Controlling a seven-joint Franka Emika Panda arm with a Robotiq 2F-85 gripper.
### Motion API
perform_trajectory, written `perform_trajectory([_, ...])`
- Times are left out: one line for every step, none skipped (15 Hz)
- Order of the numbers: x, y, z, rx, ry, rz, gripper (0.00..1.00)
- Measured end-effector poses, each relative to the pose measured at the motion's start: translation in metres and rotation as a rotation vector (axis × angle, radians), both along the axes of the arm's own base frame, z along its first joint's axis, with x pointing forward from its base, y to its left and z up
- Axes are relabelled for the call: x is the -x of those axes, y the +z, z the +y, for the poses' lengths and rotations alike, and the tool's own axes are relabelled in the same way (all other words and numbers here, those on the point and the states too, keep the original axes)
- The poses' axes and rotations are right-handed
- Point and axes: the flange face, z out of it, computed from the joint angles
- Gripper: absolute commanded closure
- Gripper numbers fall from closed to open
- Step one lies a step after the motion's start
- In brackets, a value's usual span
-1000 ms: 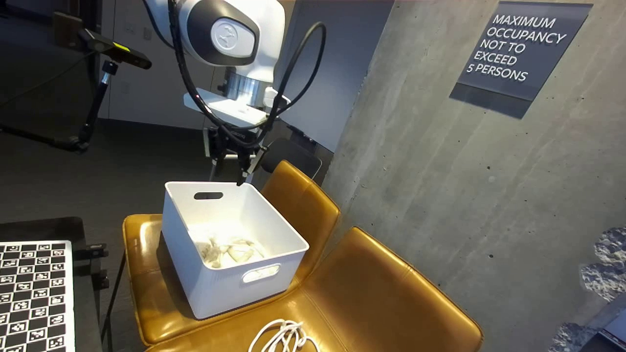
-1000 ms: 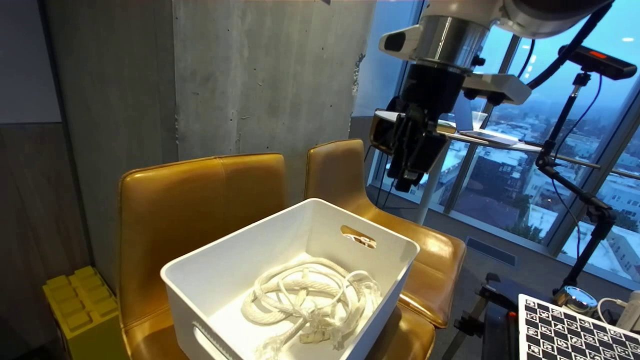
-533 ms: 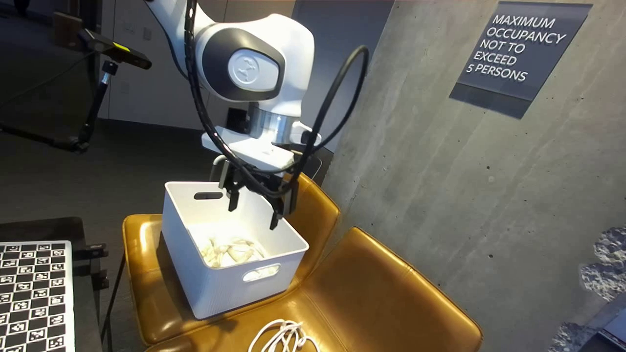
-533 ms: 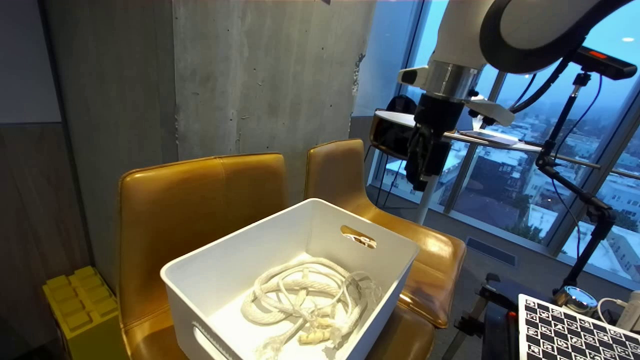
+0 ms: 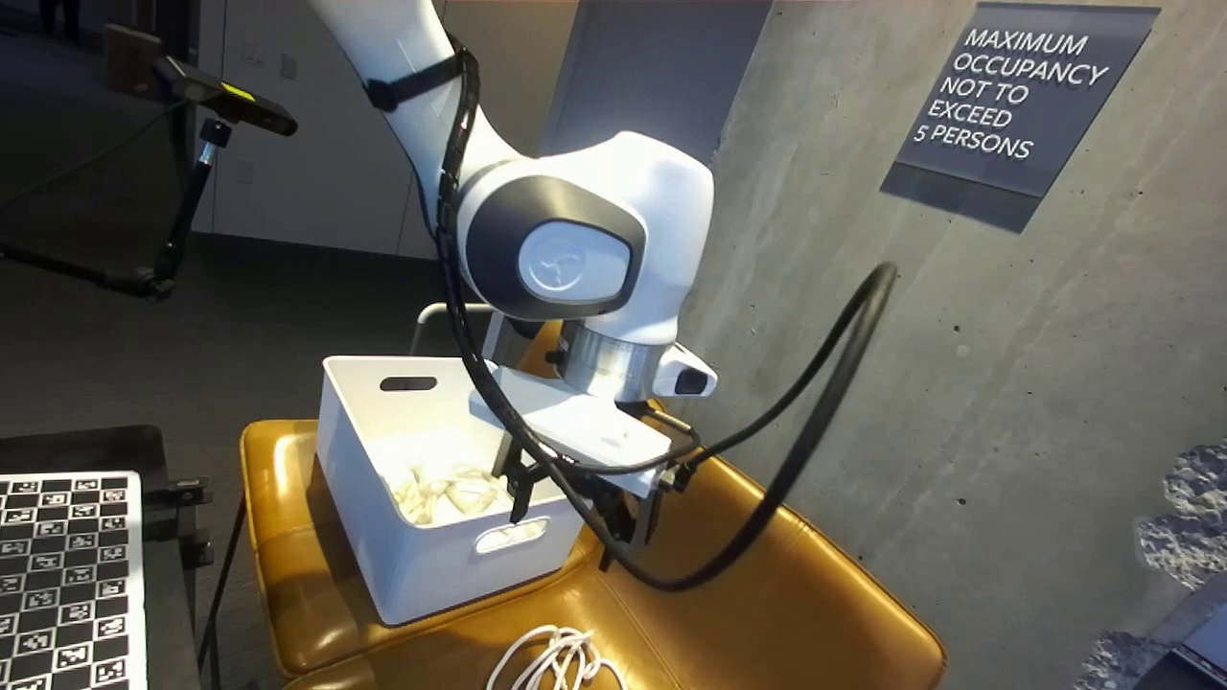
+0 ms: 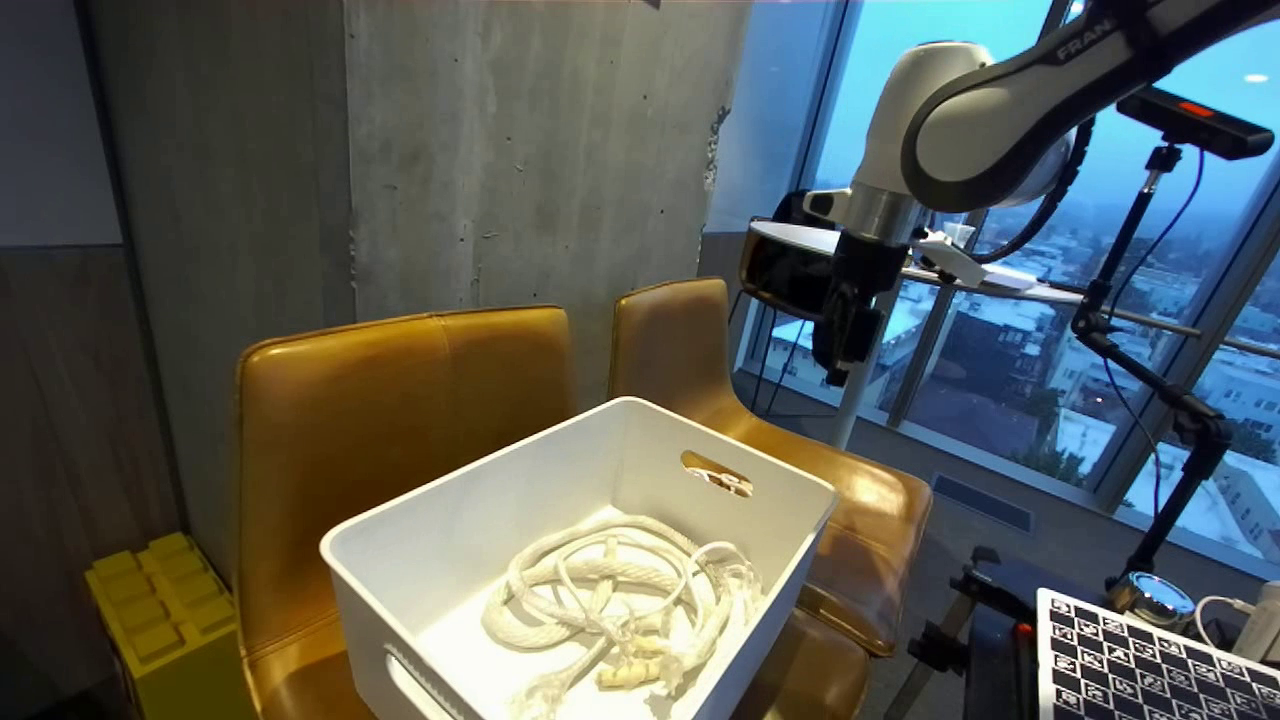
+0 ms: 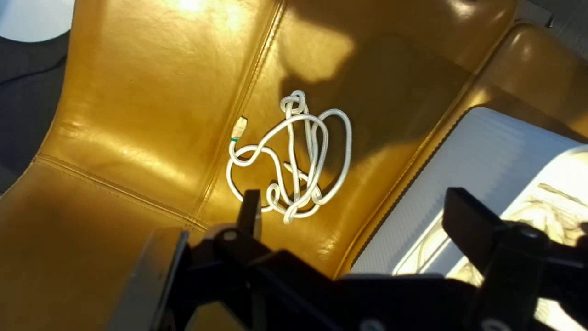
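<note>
The claw (image 7: 353, 195) had moved nearer the white cord (image 7: 293, 151). It was spread wide and held nothing. The cord lay tangled on the gold chair (image 7: 156, 101), beside the box (image 5: 431, 575), not yet picked up. Other ropes (image 6: 590, 572) were already inside the box.

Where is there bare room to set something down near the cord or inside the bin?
In the wrist view, the seat is bare from the seam to its left edge. In the bin, bare floor shows between the rope and the side by the chair back. Crowded: the bin's middle, and the seat around the cord, right of that seam.
</note>
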Motion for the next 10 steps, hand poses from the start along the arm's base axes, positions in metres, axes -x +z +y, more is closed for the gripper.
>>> perform_trajectory([-0.004, -0.006, -0.006, -0.004, 0.000, 0.002, 0.00])
perform_trajectory([-0.009, -0.013, -0.011, -0.008, 0.001, 0.004, 0.00])
perform_trajectory([-0.014, -0.020, -0.014, -0.013, 0.002, 0.002, 0.00])
perform_trajectory([-0.019, -0.027, -0.018, -0.017, 0.006, -0.003, 0.00])
perform_trajectory([-0.023, -0.035, -0.020, -0.020, 0.006, -0.010, 0.00])
perform_trajectory([-0.027, -0.045, -0.024, -0.024, 0.003, -0.020, 0.00])
perform_trajectory([-0.032, -0.056, -0.027, -0.029, -0.003, -0.031, 0.00])
perform_trajectory([-0.036, -0.068, -0.029, -0.037, -0.012, -0.042, 0.00])
perform_trajectory([-0.040, -0.079, -0.032, -0.048, -0.022, -0.048, 0.00])
perform_trajectory([-0.044, -0.091, -0.033, -0.062, -0.032, -0.053, 0.00])
